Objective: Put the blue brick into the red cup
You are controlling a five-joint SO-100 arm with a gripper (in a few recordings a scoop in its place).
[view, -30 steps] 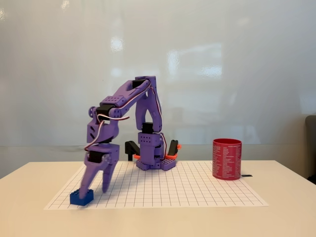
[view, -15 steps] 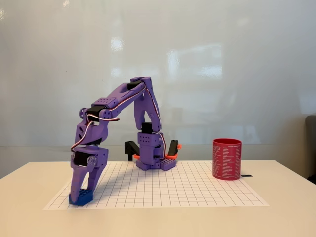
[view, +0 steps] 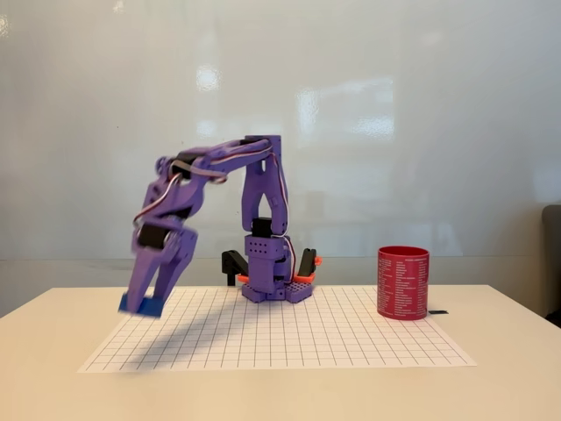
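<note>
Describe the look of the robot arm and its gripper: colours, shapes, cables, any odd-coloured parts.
The arm is purple plastic, built of blocky, angular links with black motor blocks at the joints. Thin red, white and dark wires loop along the links. The gripper has two long, tapering purple jaws. The base is purple too, with orange-red tabs and black clamps at its sides.

An office or meeting room: a pale table [view: 517,351] bearing a printed grid sheet [view: 351,338] stands before a glossy whiteboard wall [view: 394,105] reflecting ceiling lights.
</note>
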